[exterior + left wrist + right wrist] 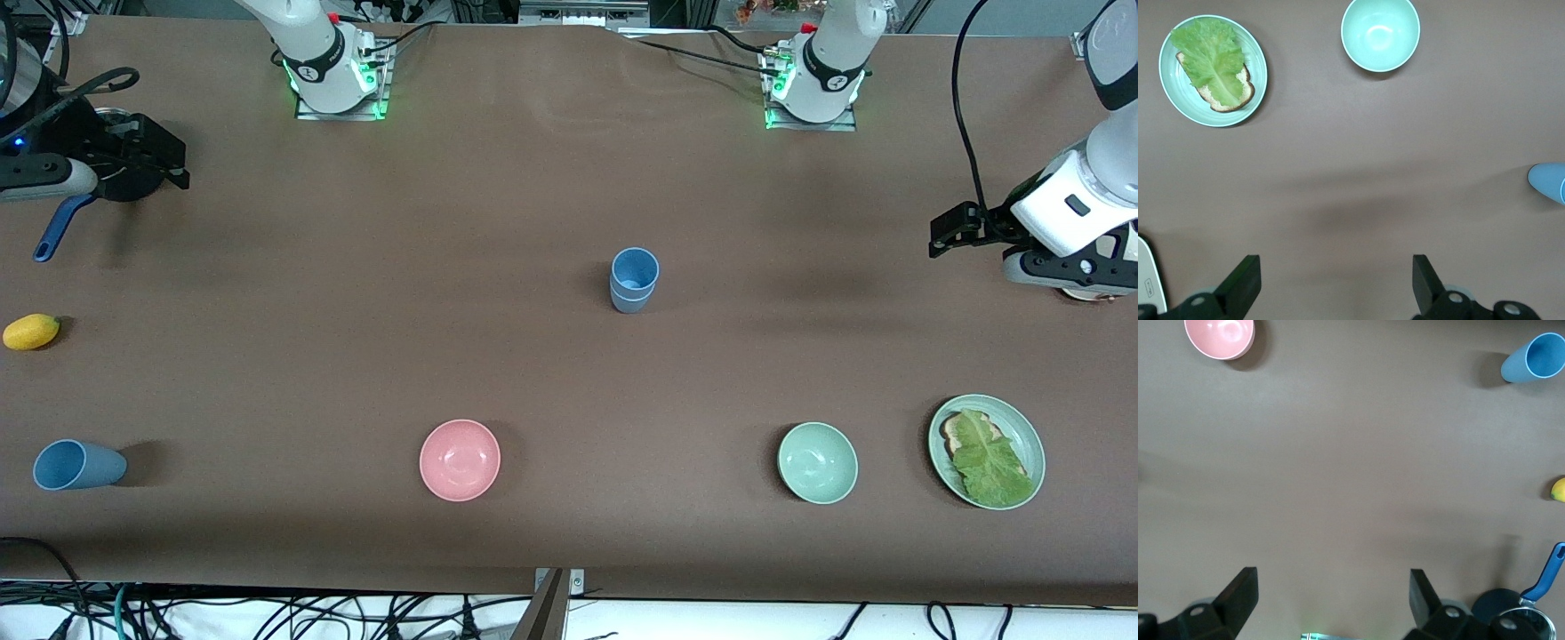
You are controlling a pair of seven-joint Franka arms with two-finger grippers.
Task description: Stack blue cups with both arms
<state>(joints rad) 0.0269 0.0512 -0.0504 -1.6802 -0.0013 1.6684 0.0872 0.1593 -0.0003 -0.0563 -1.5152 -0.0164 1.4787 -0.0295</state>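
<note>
Cups come to three: two blue ones sit nested upright as a stacked pair (635, 280) at mid-desk, well apart from either hand, and a third blue cup (78, 465) lies on its side, mouth toward the right arm's end, nearer the right hand (1333, 590) than the left hand (1338, 277). Both hands hover spread wide and grip nothing, the right over the blue-handled pot (1538, 593), the left over bare desk (569, 178) at its own end. This fits a finished pair with a spare cup, or a stack awaiting its third. If the lying cup is wanted, I judge it rolls easily, so the hand should close across its wall, tip it upright and lower it squarely into the pair. Also here: two bowls, a pink bowl (460, 460) and a green bowl (817, 462), one plate (1031, 444) of bread and lettuce, and one yellow fruit (31, 332).
</note>
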